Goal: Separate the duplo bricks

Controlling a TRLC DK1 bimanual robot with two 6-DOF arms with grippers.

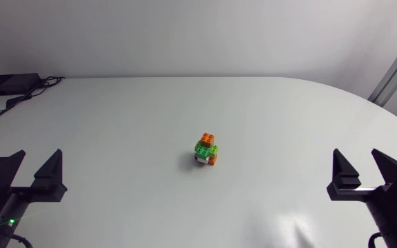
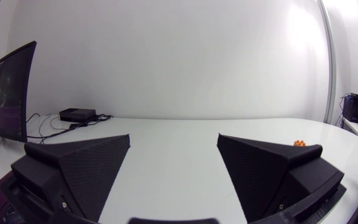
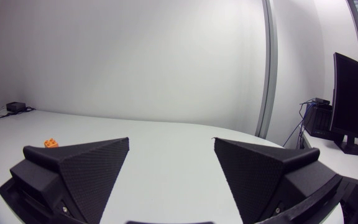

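Duplo stack (image 1: pixel 207 149) stands near the middle of the desk (image 1: pixel 116 124), bricks still joined: orange on top, green below it, white and more orange at the base. It is a compact upright clump, so its long axis, as far as the head view shows, runs up from the desk and the seams between bricks lie roughly level. Left end effector (image 1: pixel 38 164) sits at the near left edge, fingers spread wide, nothing between them. Right end effector (image 1: pixel 355 164) mirrors it at the near right edge, likewise released and empty. Both are well apart from the stack. The right looks slightly nearer, but the margin is too small to count. Key relation: the stack lies ahead of and inward from each arm, not on either one's centreline. In the left wrist view only the orange top (image 2: pixel 299 143) peeps over the inner finger, outside the gap of the left end effector (image 2: pixel 173 140). In the right wrist view the same brick (image 3: pixel 51 142) shows past the inner finger of the right end effector (image 3: pixel 171 142). Judgement: each arm must swing inward and forward, one to pin the base, the other to lift the top.
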